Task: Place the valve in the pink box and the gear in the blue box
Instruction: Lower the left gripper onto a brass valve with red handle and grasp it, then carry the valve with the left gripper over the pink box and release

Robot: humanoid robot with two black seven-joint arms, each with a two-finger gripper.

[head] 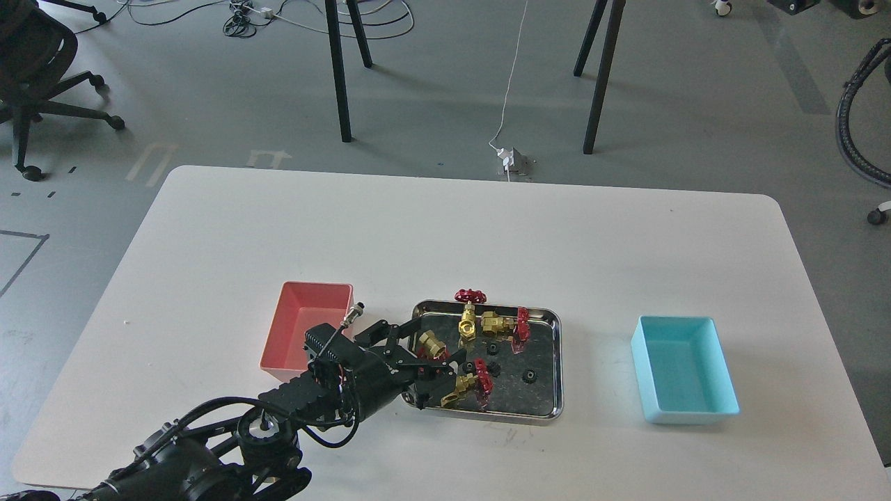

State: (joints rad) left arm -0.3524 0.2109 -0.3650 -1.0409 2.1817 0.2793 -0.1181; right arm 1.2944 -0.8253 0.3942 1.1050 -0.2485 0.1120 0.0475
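Left tool (pixel 426 356) low over steel tray (pixel 550 412), fingers spread around valve (pixel 432 344)

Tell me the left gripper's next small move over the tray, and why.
Probably close the left gripper on the valve at the tray's left end. Its fingers look spread to either side of that valve's brass body, low in the tray, and the pink box sits empty just to the left.

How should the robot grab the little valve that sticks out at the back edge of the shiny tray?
That valve lies on its side with its red wheel over the back rim. Probably best: come straight down and pinch the brass body just in front of the wheel, fingers left and right. The tray rim sits close behind it.
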